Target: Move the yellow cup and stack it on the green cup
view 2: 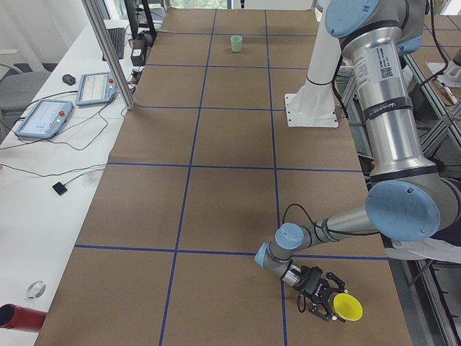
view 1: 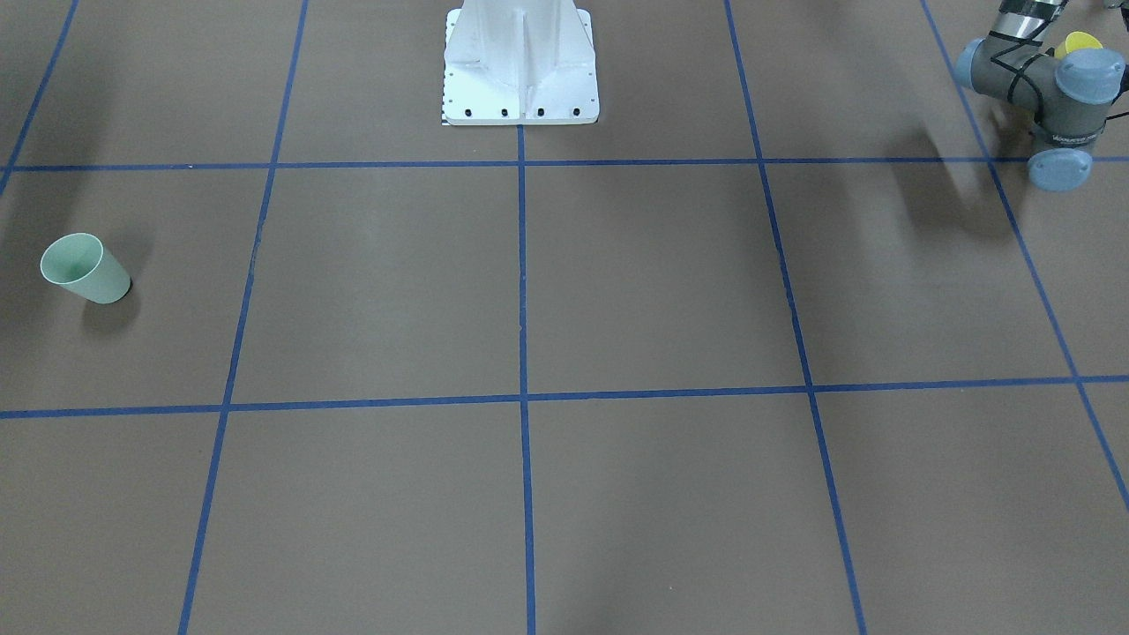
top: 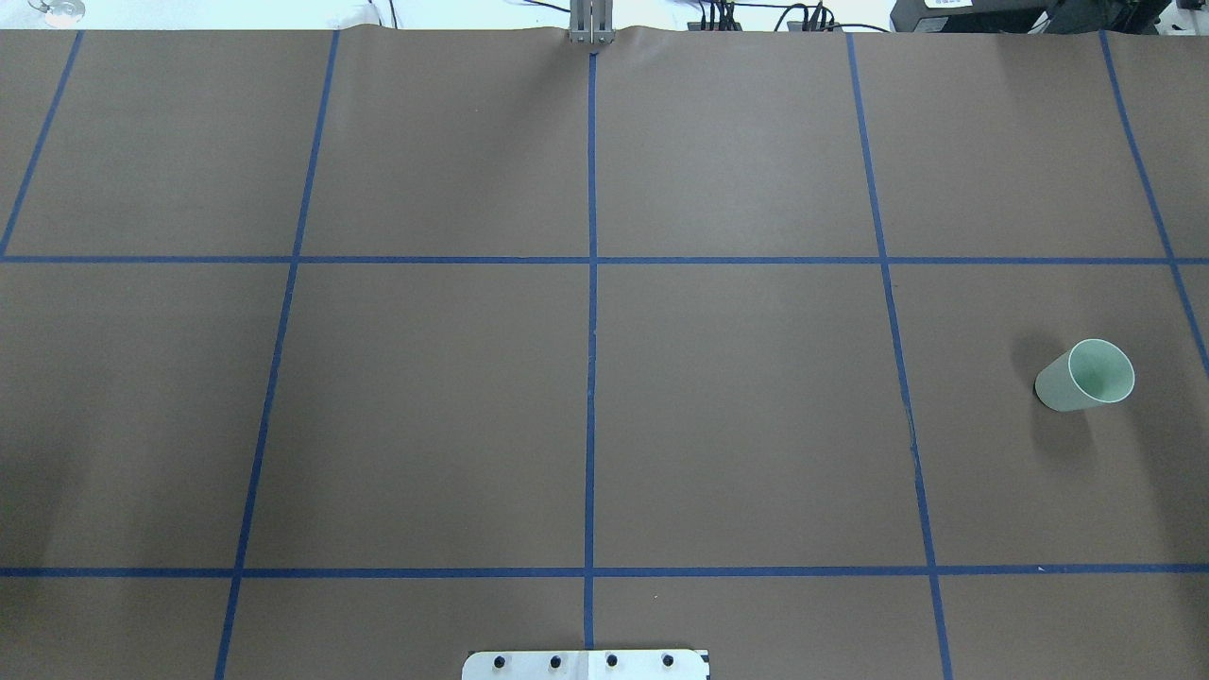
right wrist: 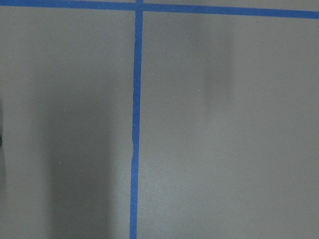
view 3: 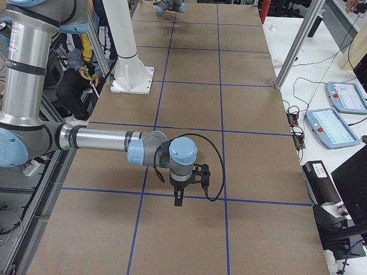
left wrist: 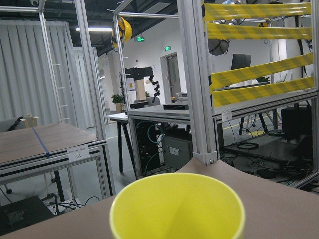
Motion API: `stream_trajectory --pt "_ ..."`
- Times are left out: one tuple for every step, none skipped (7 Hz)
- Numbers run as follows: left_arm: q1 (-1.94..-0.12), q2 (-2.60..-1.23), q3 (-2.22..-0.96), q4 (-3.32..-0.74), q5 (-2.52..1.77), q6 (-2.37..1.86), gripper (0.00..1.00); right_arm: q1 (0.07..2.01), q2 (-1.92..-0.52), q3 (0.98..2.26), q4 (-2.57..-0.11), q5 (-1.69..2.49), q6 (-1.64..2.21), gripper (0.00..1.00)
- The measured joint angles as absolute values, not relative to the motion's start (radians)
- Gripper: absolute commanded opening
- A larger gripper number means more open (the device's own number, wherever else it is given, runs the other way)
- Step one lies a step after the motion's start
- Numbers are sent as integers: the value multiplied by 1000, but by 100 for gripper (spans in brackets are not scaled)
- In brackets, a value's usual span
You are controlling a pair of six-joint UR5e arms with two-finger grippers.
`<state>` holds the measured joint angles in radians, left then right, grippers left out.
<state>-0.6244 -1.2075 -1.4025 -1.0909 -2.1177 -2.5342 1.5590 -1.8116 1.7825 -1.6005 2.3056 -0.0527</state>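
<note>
The yellow cup (view 2: 347,308) is mouth up near the table's corner on my left side. It fills the bottom of the left wrist view (left wrist: 177,209) and peeks out behind the left arm in the front view (view 1: 1080,41). My left gripper (view 2: 325,297) is low and level, right at the cup; I cannot tell whether it is open or shut. The green cup (top: 1084,376) stands upright far off on my right side, alone (view 1: 86,269) (view 2: 236,43). My right gripper (view 3: 177,200) points down over bare table; it is open.
The white robot base (view 1: 520,70) is at mid table on my edge. Blue tape lines (top: 591,283) grid the brown surface. A side table with tablets (view 2: 43,115) and an aluminium post (view 2: 108,58) run along the far edge.
</note>
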Motion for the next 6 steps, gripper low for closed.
stream_trajectory --pt "-625 -1151 -1464 -1091 -2071 -2520 41 1556 -1811 1782 -1600 2306 -52 100" --pt "-626 -1109 -1508 -1091 -2020 -2506 39 1555 -1811 1781 -1600 2306 -52 100" --pt "-628 -1079 -1537 -1092 -1956 -2491 39 1553 -1810 1781 -1600 2306 -52 100" --pt "-633 -1062 -1551 -1094 -1884 -2474 39 1553 -1810 1782 -1600 2307 -52 100" --pt "-638 -1055 -1556 -1100 -1809 -2458 39 1553 -1810 1781 -1600 2307 -51 100" --pt "-642 -1055 -1558 -1111 -1737 -2446 38 1552 -1810 1781 -1598 2307 -51 100"
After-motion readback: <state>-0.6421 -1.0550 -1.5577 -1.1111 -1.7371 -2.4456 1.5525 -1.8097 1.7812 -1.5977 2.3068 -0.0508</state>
